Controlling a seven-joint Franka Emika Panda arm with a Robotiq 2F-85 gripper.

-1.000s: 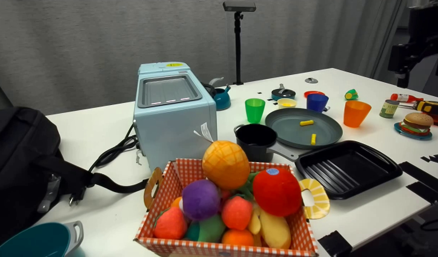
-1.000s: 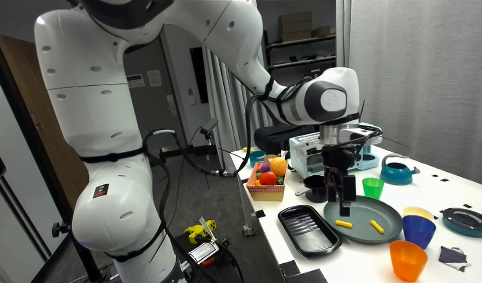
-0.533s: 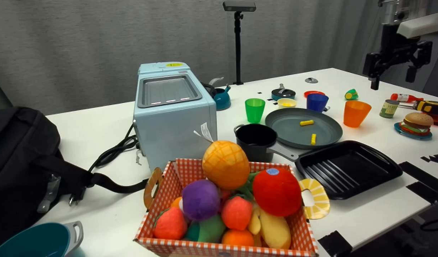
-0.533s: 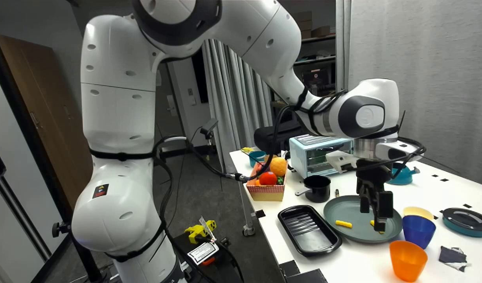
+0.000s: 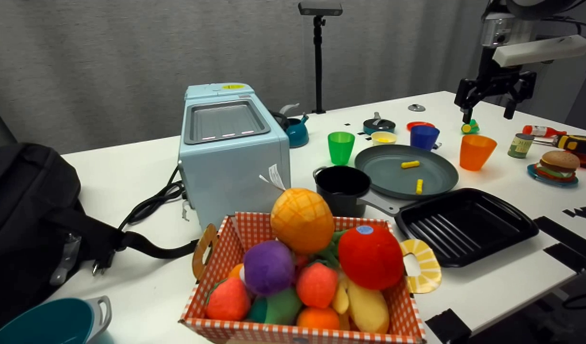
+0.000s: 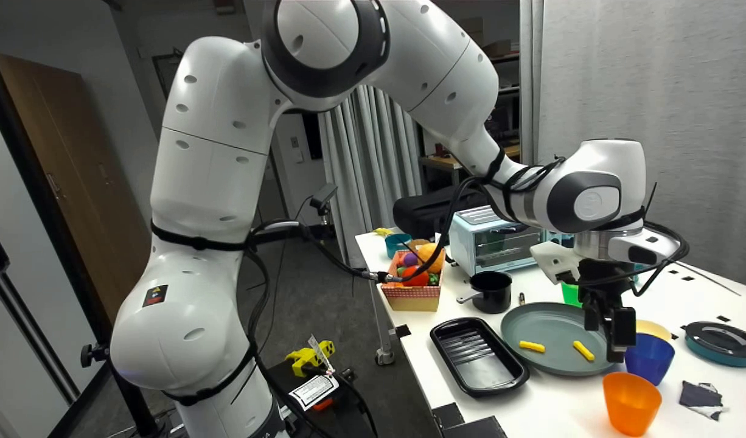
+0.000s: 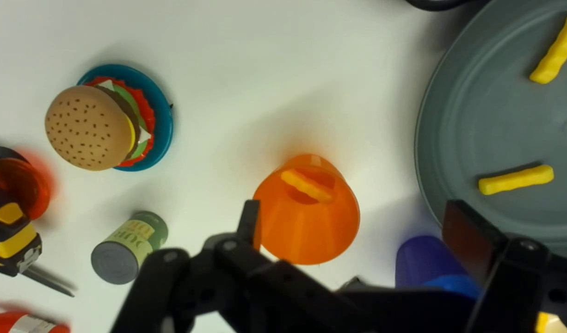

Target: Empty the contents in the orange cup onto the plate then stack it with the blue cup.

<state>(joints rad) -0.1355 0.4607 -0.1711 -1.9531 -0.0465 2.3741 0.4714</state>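
Nearest in an exterior view stands the basket (image 5: pixel 252 227), filled with toy fruit (image 5: pixel 372 258); to its left is the teal pot (image 5: pixel 49 320). Farther in and to the right lies the tray (image 5: pixel 484 222), with the black pot (image 5: pixel 343 196) to the left of it. Next comes the plate (image 5: pixel 388 177), two yellow sticks (image 5: pixel 410 164) lying apart on it. Well to its right sits the burger (image 5: pixel 556 165). Between plate and burger the orange cup (image 5: pixel 477 153) stands upright on the table (image 5: pixel 130 167), apart from both; the wrist view shows another stick (image 7: pixel 306 186) inside it. Above the orange cup, and a little to its right in that exterior view, hangs the gripper (image 5: pixel 488 114), released, its fingers (image 7: pixel 471 238) spread wide and apart from the cup. The green cup (image 5: pixel 341 148) stands to the left of the plate. Farther still, the can (image 5: pixel 520 145) is at the right, and the blue cup (image 5: pixel 423 137) stands upright just beyond the plate, with the teal pan (image 5: pixel 379 126) farther off to its left.
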